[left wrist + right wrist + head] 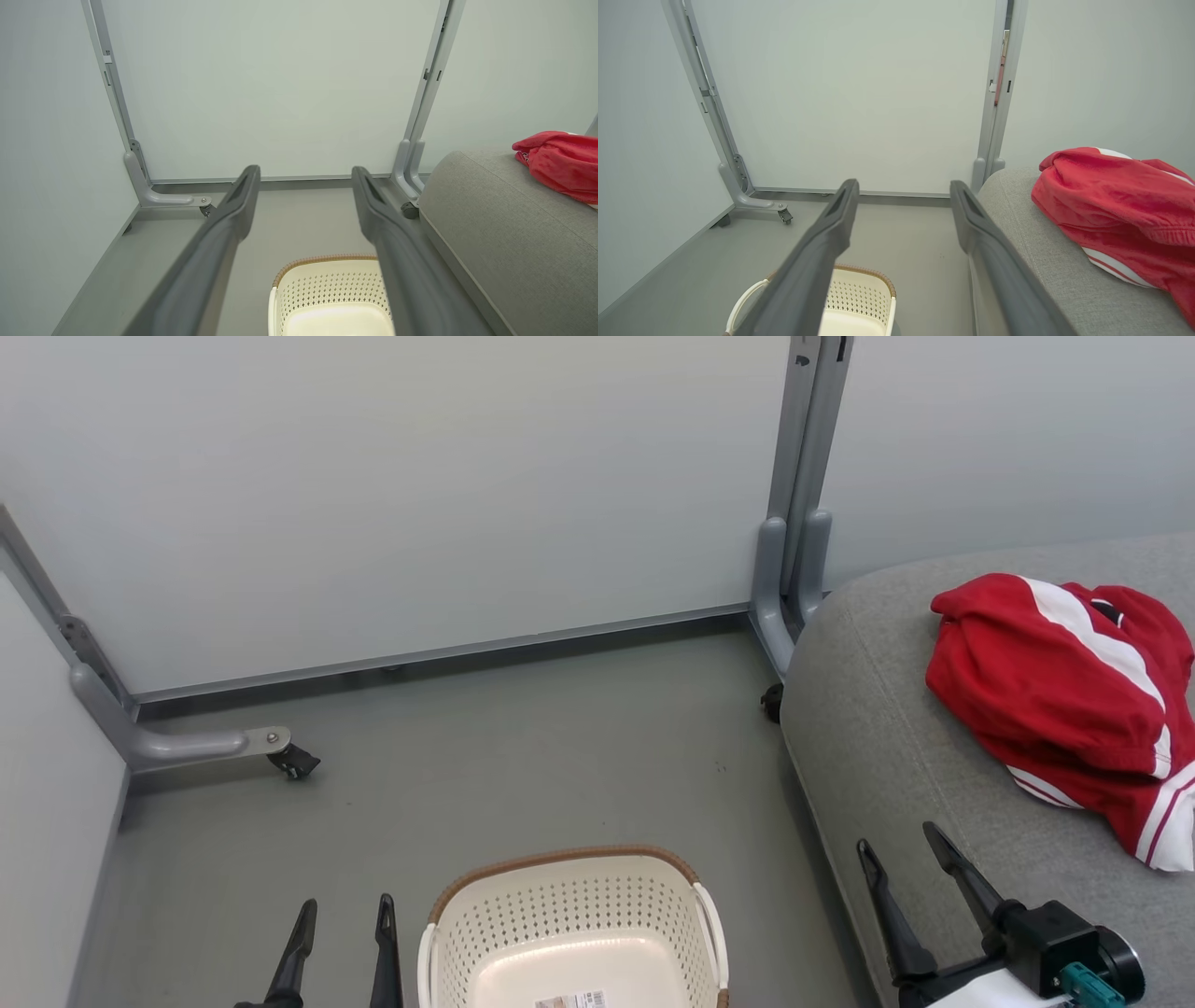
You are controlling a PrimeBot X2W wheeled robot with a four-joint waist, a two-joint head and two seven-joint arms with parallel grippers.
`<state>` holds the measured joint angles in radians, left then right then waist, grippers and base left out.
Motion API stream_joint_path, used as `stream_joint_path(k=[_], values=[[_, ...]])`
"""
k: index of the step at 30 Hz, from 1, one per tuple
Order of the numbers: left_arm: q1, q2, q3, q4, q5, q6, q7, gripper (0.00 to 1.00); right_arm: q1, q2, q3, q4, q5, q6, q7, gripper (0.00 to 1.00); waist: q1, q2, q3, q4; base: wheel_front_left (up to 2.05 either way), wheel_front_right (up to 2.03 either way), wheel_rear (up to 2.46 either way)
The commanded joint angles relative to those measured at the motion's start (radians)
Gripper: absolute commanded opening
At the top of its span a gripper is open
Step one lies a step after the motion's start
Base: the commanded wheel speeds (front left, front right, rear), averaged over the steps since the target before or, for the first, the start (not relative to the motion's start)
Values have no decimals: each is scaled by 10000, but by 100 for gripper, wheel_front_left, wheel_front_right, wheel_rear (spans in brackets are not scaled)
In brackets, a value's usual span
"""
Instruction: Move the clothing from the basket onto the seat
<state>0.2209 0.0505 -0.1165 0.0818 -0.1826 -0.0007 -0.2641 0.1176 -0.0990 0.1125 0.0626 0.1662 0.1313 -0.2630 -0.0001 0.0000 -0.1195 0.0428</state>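
Observation:
The red clothing (1064,700) with white trim lies crumpled on the grey seat (896,765) at the right; it also shows as red clothing (560,163) and red clothing (1115,214) in the wrist views. The cream basket (569,905) with a brown rim stands on the floor at the bottom centre, nothing but a label inside. My left gripper (345,910) is open just left of the basket. Over the seat's front edge my right gripper (901,849) is open, short of the clothing. Both hold nothing.
Pale partition panels on grey wheeled frames (794,560) close the back and left; a caster foot (280,751) juts onto the grey floor (523,756) at the left. The seat (509,242) fills the right side.

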Motion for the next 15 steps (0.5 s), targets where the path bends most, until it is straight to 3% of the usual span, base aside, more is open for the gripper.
stream_joint_path(k=[1,15], values=[[155,3,25,-31,-4,8,-3,100,168,-42,8,18,21,-11,-23,100,1,0,-111,81,0,0,0],[71,2,-58,43,-71,62,-3,100,167,-51,56,64,132,-11,-21,100,1,0,-151,33,0,0,0]])
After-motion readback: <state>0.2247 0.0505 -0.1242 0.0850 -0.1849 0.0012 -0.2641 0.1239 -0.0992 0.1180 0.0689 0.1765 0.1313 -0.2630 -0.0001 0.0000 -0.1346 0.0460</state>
